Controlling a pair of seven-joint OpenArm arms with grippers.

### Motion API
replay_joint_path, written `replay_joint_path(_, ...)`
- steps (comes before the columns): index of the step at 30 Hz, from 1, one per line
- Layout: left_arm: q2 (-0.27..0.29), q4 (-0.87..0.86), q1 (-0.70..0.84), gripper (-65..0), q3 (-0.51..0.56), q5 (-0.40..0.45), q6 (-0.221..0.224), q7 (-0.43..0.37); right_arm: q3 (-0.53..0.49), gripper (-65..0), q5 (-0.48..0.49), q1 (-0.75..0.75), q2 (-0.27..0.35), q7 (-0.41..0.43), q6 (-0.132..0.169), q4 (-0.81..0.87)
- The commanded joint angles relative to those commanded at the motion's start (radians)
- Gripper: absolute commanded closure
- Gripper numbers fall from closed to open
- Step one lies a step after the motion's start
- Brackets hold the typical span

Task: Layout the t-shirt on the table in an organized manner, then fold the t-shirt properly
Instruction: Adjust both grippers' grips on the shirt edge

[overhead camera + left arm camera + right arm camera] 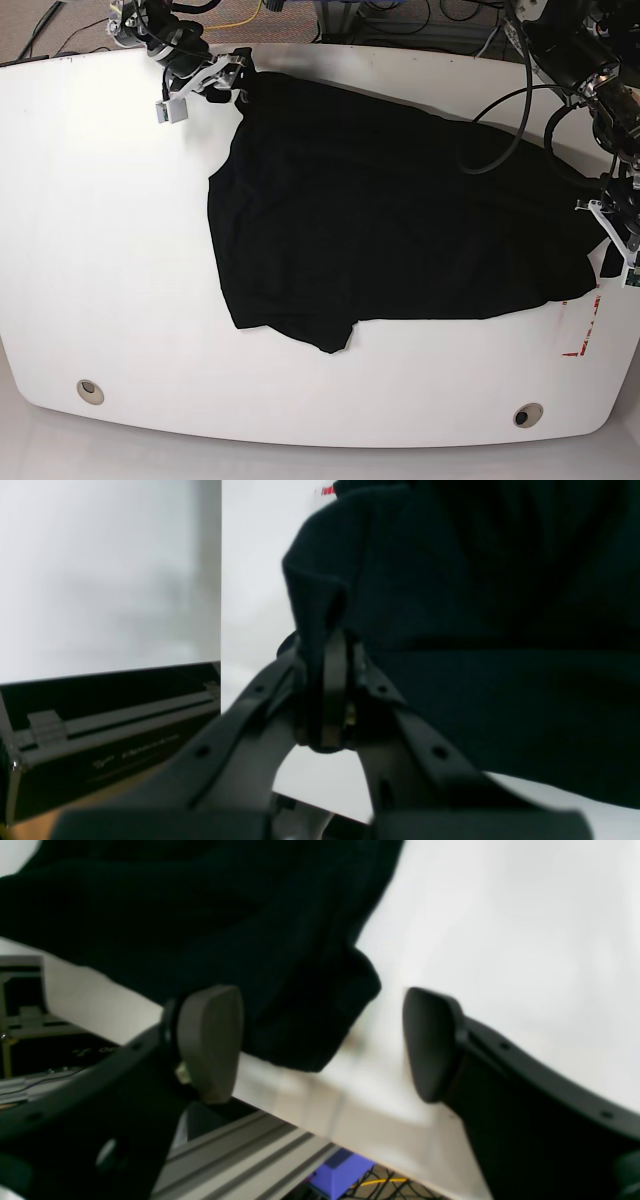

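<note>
So the big white table (pixel 110 250) takes up pretty much the whole base view, and the black t-shirt (pixel 400 220) is sprawled across its middle and far-right part, mostly spread out but not tidy. The near hem is wavy, with a flap of cloth poking toward us near the bottom edge, and the right end bunches up by the red tape marks (pixel 585 335). We can't see any print from here, so either it's face down or just hidden.

We reckon we're in the layout step, nowhere near folding yet. Our left claw (pixel 330 690) is clamped tight on a bunched bit of the shirt's edge at the right side of the table; the wrist view shows cloth pinched between its pads. Our right claw (pixel 320 1040) is up at the far corner of the shirt with its jaws wide apart, a lump of fabric sitting between them right at the table's edge but not gripped.

Next move, as we see it: close the right claw on that corner, then pull both ends apart to tension the cloth and flatten the wrinkles. Might snag if the grab only catches one layer.

Two small metal grommet holes (pixel 90 390) sit near the front edge, well clear of the shirt.
</note>
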Motion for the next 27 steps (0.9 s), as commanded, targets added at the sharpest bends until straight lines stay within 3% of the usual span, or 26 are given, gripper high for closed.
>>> replay_joint_path(6, 0.000, 0.000, 0.002, 0.0, 0.000, 0.000, -0.002, 0.000, -0.095, -48.2, 0.000, 0.006, 0.000, 0.000, -0.002, 0.000)
replay_joint_path(16, 0.000, 0.000, 0.002, 0.0, -0.002, 0.000, -0.002, 0.000, -0.097, -46.9, -0.002, 0.046, 0.003, 0.008, -0.006, -0.002)
replay_joint_path(21, 0.000, 0.000, 0.002, 0.0, -0.002, 0.000, -0.002, 0.000, -0.097, -33.8, -0.005, 0.074, 0.005, 0.008, -0.002, -0.018)
replay_joint_path(27, 0.000, 0.000, 0.002, 0.0, -0.002, 0.000, -0.002, 0.000, -0.100, -10.9, -0.005, 0.094, 0.006, 0.008, 0.000, -0.051)
